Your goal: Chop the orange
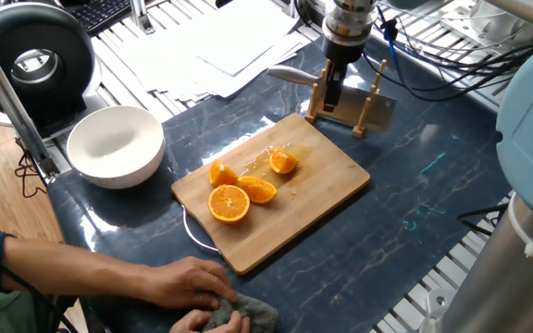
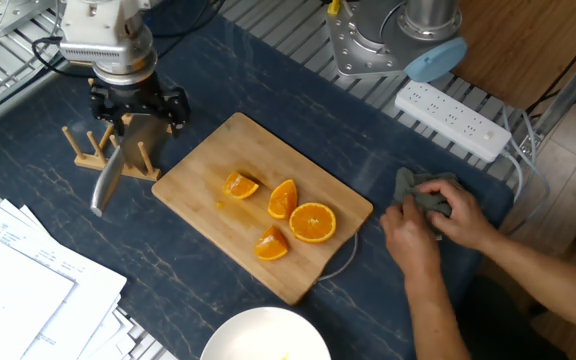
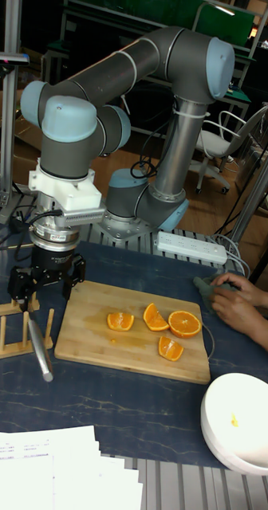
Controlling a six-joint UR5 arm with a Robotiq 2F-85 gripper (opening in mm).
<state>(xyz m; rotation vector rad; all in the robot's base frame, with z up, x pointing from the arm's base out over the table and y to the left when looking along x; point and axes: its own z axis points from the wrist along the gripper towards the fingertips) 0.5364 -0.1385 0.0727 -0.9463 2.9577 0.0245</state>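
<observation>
The orange (image 1: pixel 283 162) (image 2: pixel 240 185) (image 3: pixel 120 321), a chunky piece with its peel on, lies on the wooden cutting board (image 1: pixel 327 190) (image 2: pixel 203 225) (image 3: pixel 90 339), apart from the other pieces and nearest the arm. My gripper (image 1: pixel 334 88) (image 2: pixel 128 112) (image 3: pixel 40 291) hangs just off the board's far end, over a wooden rack (image 1: pixel 359 118) (image 2: pixel 86 150) (image 3: pixel 6 335). It is open over a knife (image 1: pixel 290 74) (image 2: pixel 108 180) (image 3: pixel 38 351), whose steel handle slants down and away from the board.
A round half (image 2: pixel 314 222), a wedge (image 2: pixel 282 198) and a further piece (image 2: pixel 271 244) share the board. A person's hands hold a grey cloth (image 1: pixel 248 314) (image 2: pixel 423 195) (image 3: pixel 210 287) beside it. A white bowl (image 1: pixel 116 145) (image 3: pixel 242 422), papers (image 1: pixel 229 42) and a power strip (image 2: pixel 453 118) ring the table.
</observation>
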